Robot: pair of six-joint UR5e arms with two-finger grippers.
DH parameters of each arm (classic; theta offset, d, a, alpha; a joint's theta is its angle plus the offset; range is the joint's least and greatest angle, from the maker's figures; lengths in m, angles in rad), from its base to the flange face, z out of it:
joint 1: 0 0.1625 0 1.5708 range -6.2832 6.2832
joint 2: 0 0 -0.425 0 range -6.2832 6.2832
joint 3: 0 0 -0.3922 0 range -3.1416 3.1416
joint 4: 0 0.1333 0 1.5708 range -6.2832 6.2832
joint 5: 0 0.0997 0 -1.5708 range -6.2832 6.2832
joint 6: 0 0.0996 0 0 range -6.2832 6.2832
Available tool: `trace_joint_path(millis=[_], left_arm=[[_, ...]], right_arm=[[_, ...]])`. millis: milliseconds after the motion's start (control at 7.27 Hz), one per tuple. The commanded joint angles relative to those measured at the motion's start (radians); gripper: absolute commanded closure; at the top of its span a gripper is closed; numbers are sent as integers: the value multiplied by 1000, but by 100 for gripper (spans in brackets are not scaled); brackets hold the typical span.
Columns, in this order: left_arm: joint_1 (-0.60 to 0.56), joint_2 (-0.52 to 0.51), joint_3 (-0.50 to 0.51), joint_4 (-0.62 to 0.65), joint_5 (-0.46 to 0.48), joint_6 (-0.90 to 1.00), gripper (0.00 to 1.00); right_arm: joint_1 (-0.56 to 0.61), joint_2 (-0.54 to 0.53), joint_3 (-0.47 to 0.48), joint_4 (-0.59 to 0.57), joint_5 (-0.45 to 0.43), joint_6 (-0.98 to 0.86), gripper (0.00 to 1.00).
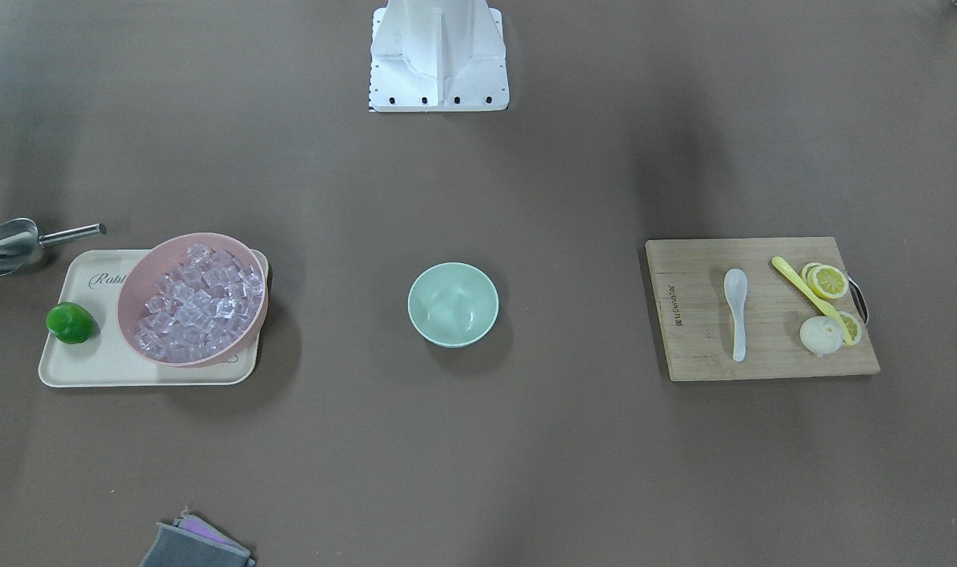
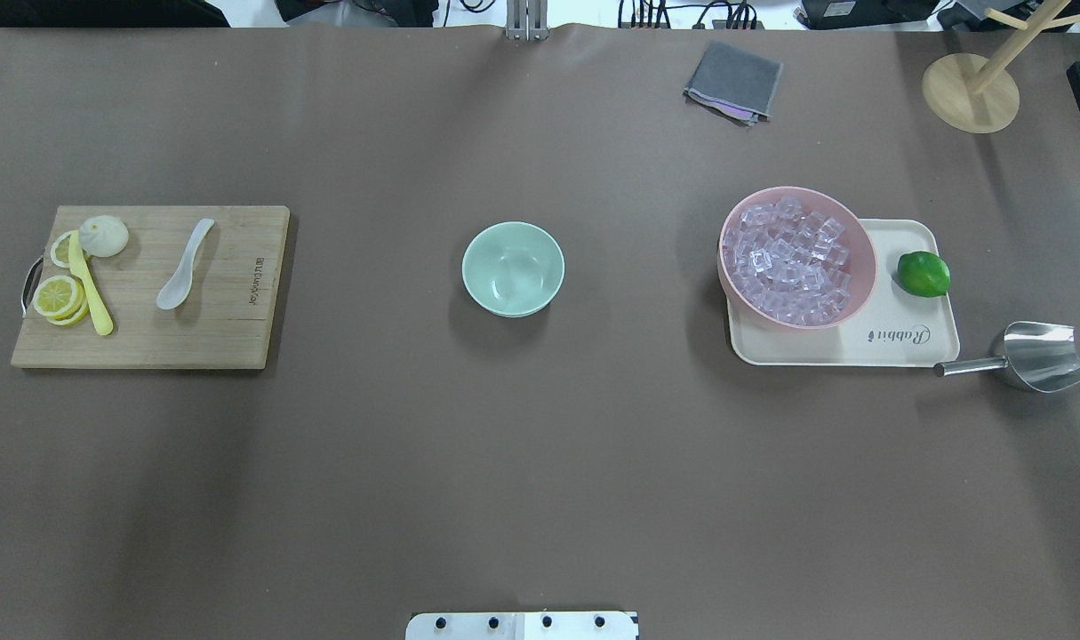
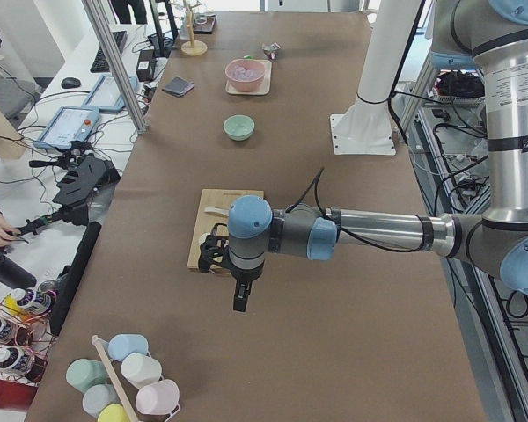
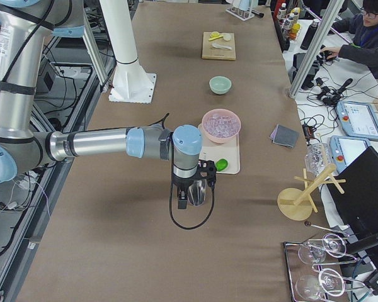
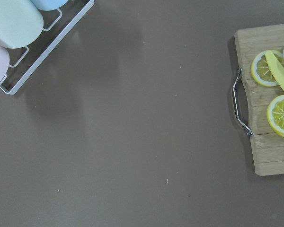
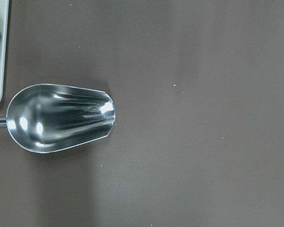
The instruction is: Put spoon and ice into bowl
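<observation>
Two arms are reaching out level above the worktop, one toward each short end. The left arm [image 3: 370, 230] is stretching across the end on the robot's left. Its wrist is bending so that the left gripper [image 3: 239, 301] is pointing straight down over bare surface, just outside the cutting board [image 2: 148, 286]. The right arm [image 4: 94, 143] is mirroring this pose at the opposite end. The right gripper [image 4: 182, 201] is hanging vertically over bare surface beside the metal scoop [image 2: 1042, 356]. Whether either claw is open or closed cannot be told from the side views.

The cutting board is lying near the left end, and the tray [image 2: 895, 342] is lying near the right end. The pink bowl [image 1: 131, 295] is sitting on the tray's inner side, overhanging its edge, and is holding the ice [image 2: 793, 258]. The bowl [image 2: 513, 268] is standing empty at mid-worktop, well apart from both. The scoop is resting beside the tray's outer corner. The spoon [image 2: 187, 264] is lying on the cutting board, scoop end toward the robot.
</observation>
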Motion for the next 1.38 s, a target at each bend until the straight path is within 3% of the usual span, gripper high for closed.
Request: trace_joint_path(millis=[0,138,550,825,1100,1238], left_arm=[[4,-11,5,-13,1,2,2],[5,-17,8,-64,1,2,2],[5,-28,28,-238,-2,-1,2],[5,-95,99,-384,1,-7,2],[5,-126,114,-400,0,-1,2],[11,-159,120,-400,0,-4,2]], right_arm=[[-3,4,50,-1,17,-3,0],[-3,16,59,12,29,0,0],[-3,25,62,231,36,6,0],[-1,40,79,243,34,17,0],[-1,24,29,328,31,69,0],[-1,31,-15,436,25,74,0]])
